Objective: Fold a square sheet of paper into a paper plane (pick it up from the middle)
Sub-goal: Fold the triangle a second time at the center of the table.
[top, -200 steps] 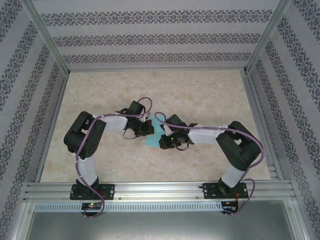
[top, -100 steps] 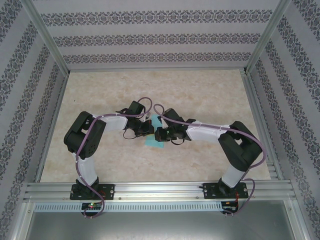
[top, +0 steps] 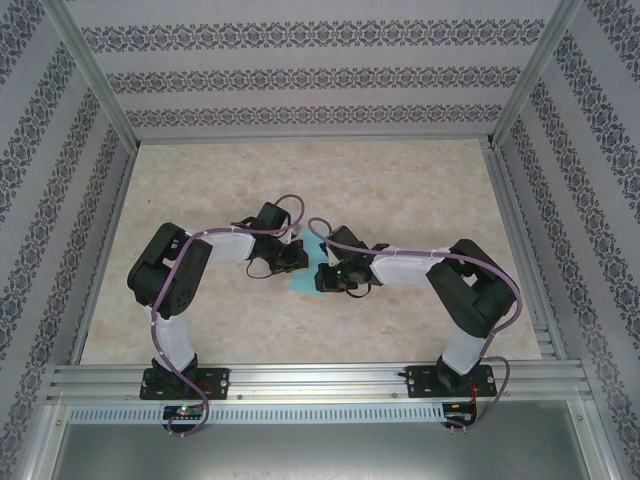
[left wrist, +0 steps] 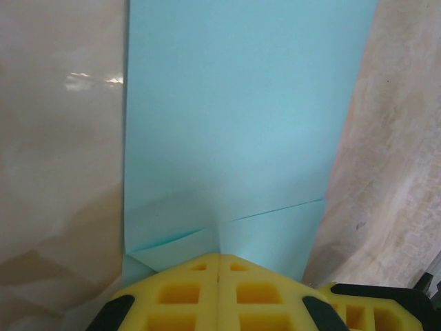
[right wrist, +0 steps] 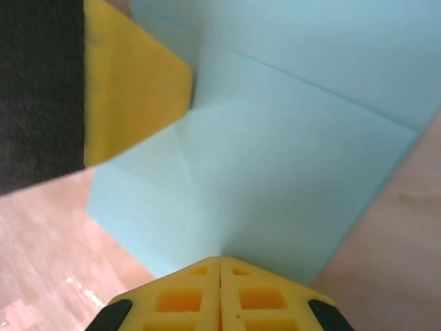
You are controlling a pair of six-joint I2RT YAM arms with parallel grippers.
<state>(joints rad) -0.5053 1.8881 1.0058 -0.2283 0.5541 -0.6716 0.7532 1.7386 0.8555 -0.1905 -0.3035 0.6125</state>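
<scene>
The left end effector (left wrist: 219,261) had its two yellow fingers pressed together, with only a thin seam between them. Their tips sat on the near edge of the paper (left wrist: 241,117), where several shallow creases met. Whether a fold of paper was nipped between the tips could not be told.

The right end effector (right wrist: 220,264) was pressed together in the same way, and its tips also sat against the paper at a point where faint creases converged. Here too it could not be told whether anything was pinched. In the right wrist view a yellow finger (right wrist: 138,89) of the left end effector, black along its back, came in from the upper left. Its corner touched the paper beside a crease.

The paper was plain teal and lay on the pale marbled worktop (top: 400,190), near the middle, between the two end effectors. From above, the arms covered most of it and a small teal patch showed just below them.

In the left wrist view the paper appeared as a long band running straight away from the fingers. Its left edge ran straight up the frame, its right edge leaned slightly, and one crease crossed it near the fingertips. From above, its long axis could not be made out.
</scene>
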